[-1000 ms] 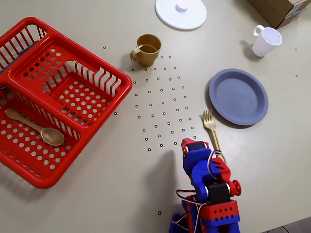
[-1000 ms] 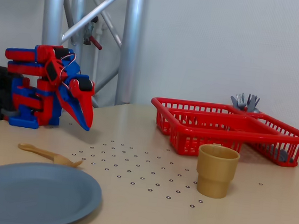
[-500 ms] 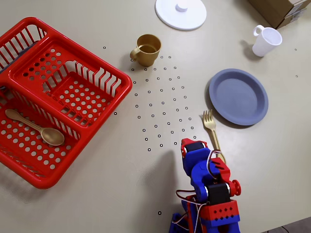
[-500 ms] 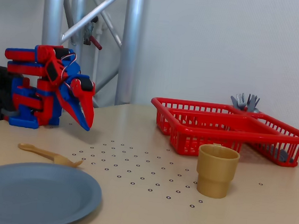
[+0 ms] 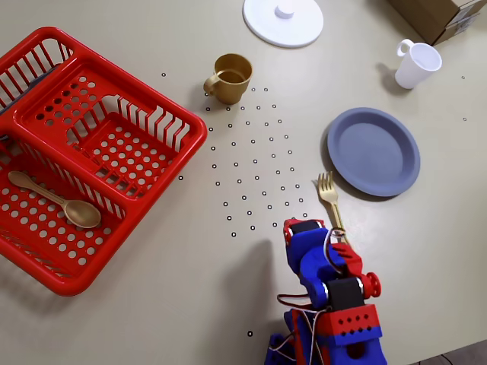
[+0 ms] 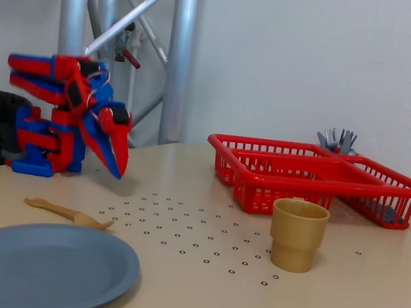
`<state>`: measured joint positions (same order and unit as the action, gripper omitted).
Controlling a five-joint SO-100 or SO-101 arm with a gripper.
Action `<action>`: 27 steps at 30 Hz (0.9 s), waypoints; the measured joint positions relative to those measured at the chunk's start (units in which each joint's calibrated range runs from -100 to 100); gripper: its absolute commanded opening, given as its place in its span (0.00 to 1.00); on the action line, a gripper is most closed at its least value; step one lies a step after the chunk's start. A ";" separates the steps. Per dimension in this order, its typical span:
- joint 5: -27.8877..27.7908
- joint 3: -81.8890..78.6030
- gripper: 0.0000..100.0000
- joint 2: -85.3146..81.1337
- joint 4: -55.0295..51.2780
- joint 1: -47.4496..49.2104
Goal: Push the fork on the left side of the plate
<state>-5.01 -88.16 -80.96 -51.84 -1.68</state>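
Beige dotted tabletop: small gold plastic fork at 7 o'clock of round slate-blue plate; red-blue claw raised, pinched closed, empty.

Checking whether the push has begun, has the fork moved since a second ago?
No. In the overhead view the fork lies where it was, tines just off the plate rim's lower left.

A small gold fork is laid flat well in from the table's front edge, tines just beside a round slate-blue plate.
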 measured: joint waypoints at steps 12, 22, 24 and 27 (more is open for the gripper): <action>-20.76 19.17 0.00 24.75 -8.89 -6.37; -45.71 24.05 0.00 27.78 -17.71 -19.30; -50.79 24.68 0.00 27.37 -18.99 -23.12; -59.29 25.95 0.00 26.80 -21.15 -30.59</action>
<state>-64.30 -62.21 -54.17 -73.00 -32.27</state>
